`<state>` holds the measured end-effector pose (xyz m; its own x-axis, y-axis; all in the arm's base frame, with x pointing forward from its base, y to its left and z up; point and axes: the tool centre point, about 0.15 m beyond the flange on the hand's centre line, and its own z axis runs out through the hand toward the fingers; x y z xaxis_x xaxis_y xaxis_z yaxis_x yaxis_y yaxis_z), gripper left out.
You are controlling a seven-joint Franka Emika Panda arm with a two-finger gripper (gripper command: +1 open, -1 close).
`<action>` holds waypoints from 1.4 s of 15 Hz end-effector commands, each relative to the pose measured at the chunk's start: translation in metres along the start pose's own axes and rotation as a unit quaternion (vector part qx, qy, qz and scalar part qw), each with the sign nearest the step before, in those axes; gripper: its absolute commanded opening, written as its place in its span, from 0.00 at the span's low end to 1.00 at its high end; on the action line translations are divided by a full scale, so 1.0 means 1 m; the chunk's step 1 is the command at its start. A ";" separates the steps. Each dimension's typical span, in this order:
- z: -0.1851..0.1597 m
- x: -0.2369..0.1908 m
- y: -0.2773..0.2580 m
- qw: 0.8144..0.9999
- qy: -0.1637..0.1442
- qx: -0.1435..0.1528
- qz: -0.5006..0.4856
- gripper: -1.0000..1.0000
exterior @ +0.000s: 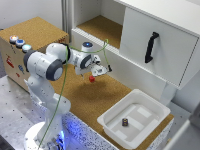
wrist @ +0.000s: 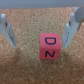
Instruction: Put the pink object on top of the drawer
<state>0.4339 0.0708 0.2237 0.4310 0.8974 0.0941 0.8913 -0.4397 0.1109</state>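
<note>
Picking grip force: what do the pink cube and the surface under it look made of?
Pink cube: likely painted wood or matte plastic; flat faces, crisp edges, printed black letters, no gloss. Surface: looks like cork, a speckled tan grain. The claw straddles the cube.

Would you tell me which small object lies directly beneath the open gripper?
The pink lettered cube on the cork, between the gripper fingers; the dark cylinder sits apart in the white tray.

Gripper (exterior: 98, 71) above pink object (exterior: 92, 78) (maybe touching), white tray (exterior: 112, 121) nearby

1 pink object (exterior: 92, 78) – 1 drawer (exterior: 157, 47) – 1 tray (exterior: 111, 120)
</note>
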 end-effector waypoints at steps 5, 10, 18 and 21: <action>0.029 0.009 0.020 0.998 -0.033 0.037 0.040 0.00; 0.015 0.003 0.020 0.997 -0.029 0.036 0.059 0.00; -0.069 0.018 0.006 0.982 -0.022 0.011 0.187 0.00; -0.103 0.051 -0.018 0.979 -0.028 0.008 0.202 0.00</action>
<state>0.4511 0.0790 0.2610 0.7098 0.6987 0.0893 0.6966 -0.7151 0.0583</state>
